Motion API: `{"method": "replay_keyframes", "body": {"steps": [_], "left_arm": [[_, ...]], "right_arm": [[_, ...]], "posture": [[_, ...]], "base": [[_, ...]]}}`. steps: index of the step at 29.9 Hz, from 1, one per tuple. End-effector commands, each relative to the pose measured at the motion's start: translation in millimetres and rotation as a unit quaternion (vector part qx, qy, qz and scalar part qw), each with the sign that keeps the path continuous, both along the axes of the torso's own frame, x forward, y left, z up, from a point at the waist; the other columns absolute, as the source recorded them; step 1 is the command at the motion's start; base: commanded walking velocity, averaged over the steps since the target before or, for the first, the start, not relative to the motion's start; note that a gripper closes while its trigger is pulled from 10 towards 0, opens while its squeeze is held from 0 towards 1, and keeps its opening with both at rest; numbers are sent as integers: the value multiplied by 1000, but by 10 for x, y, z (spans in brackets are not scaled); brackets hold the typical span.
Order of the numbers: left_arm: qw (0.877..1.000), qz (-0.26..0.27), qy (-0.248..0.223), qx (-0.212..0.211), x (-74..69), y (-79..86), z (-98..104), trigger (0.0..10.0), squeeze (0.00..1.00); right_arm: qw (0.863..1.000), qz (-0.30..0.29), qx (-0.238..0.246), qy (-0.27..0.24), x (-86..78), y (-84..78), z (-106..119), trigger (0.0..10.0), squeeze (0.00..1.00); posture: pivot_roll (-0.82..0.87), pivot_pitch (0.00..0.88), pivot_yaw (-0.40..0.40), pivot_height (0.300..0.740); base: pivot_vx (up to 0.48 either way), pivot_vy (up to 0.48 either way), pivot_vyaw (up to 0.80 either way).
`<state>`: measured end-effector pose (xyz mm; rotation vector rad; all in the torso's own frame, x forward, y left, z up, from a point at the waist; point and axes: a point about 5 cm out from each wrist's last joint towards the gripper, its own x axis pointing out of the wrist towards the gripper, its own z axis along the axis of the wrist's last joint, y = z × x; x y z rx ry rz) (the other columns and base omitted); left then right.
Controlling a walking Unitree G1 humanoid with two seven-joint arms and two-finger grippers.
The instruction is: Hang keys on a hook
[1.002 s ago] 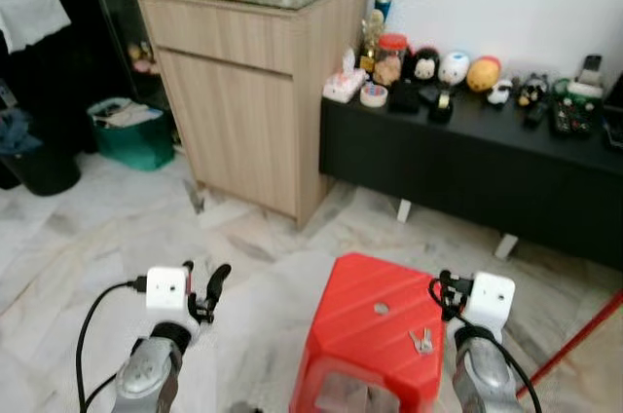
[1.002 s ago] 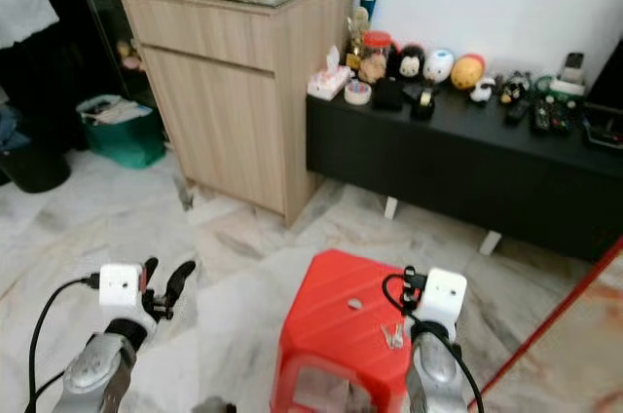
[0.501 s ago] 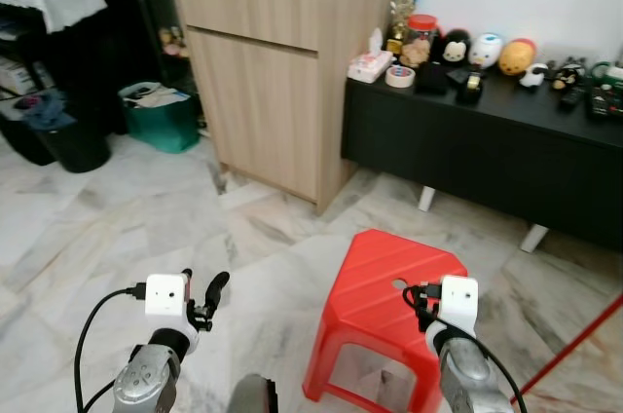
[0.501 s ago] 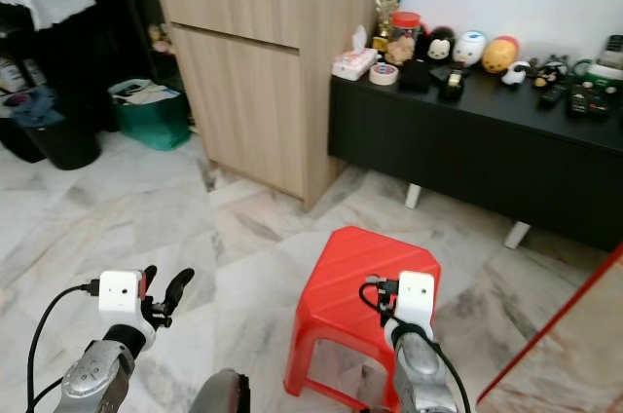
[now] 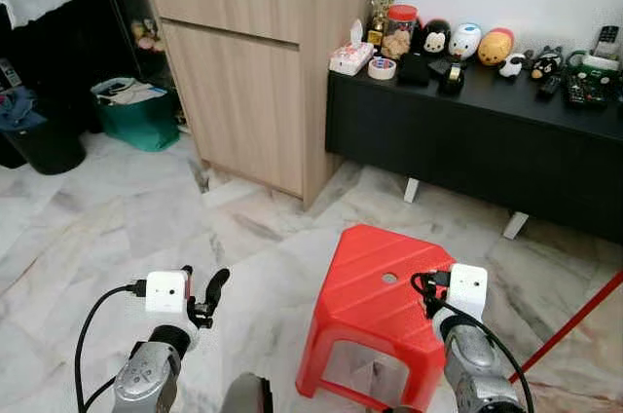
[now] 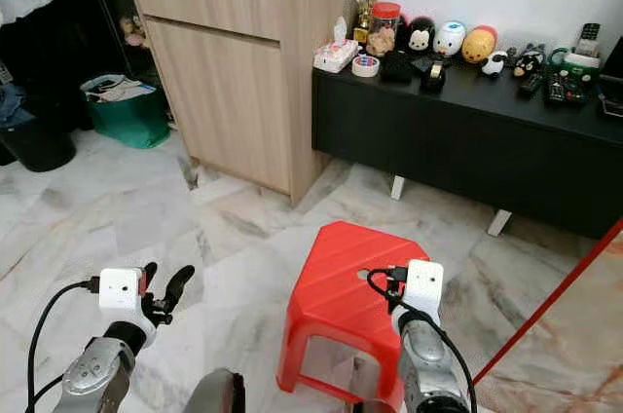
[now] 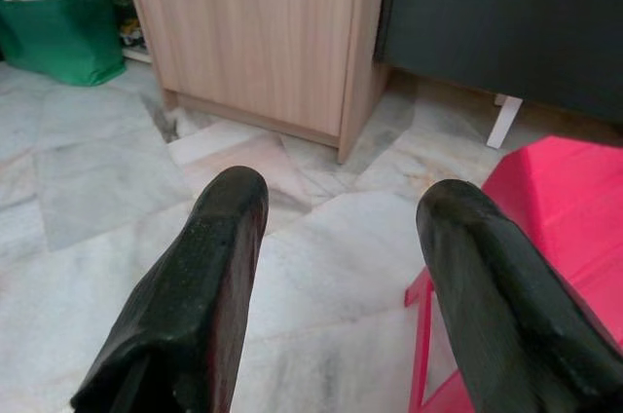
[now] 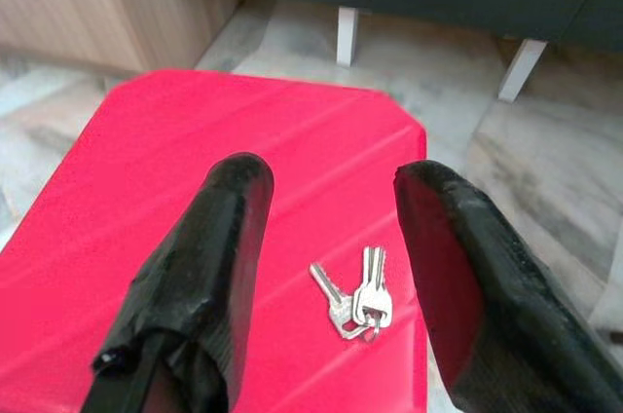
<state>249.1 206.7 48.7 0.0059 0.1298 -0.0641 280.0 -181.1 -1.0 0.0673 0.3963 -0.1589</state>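
The keys (image 8: 356,301) lie flat on the top of the red stool (image 8: 195,189), close to its near right edge. In the right wrist view they sit just ahead of the right claw (image 8: 331,267) and between the lines of its two fingers, nearer the one finger (image 8: 467,267) than the other (image 8: 209,247). The bunch is small: two or three silver keys joined by a ring, the ring end toward the claw and the blades fanning away from it, so the long axis runs roughly along the direction the claw points. The fingers are spread wide apart and hold nothing; they hang above the stool top without touching the keys.

From the head views the right claw (image 5: 428,288) hovers over the stool's right front part, so the right arm is plainly the nearer one. The keys themselves are hidden behind its wrist there. The coming move, as I judge it, is a short drop and reach forward, with the fingers closing across the blades or the ring. Thin metal lying flat on smooth plastic may slide rather than lift.

The left claw (image 5: 202,294) is off to the left over the marble floor (image 5: 117,208), well apart from the stool, fingers also apart and empty.

Farther off stand a wooden cabinet (image 5: 253,62) and a low black counter (image 5: 467,131) carrying small toys (image 5: 465,41). I cannot make out a hook anywhere.
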Motion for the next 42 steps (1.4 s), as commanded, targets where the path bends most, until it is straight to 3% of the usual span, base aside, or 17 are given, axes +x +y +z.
{"method": "replay_keyframes", "body": {"steps": [1,30,42], "left_arm": [[1000,1,1,0,8,2,-2,10000,0],[1000,9,-4,-4,28,5,2,10000,0],[1000,10,-3,-4,27,18,-1,10000,0]], "right_arm": [[1000,-9,5,-7,-1,-17,8,10000,0],[1000,-3,6,-12,27,13,11,10000,0],[1000,19,8,-7,32,53,-1,10000,0]], "posture": [[46,3,-5,598],[48,0,-6,598],[50,5,-6,598]], "base": [[0,0,0],[0,0,0],[266,0,0]]}}
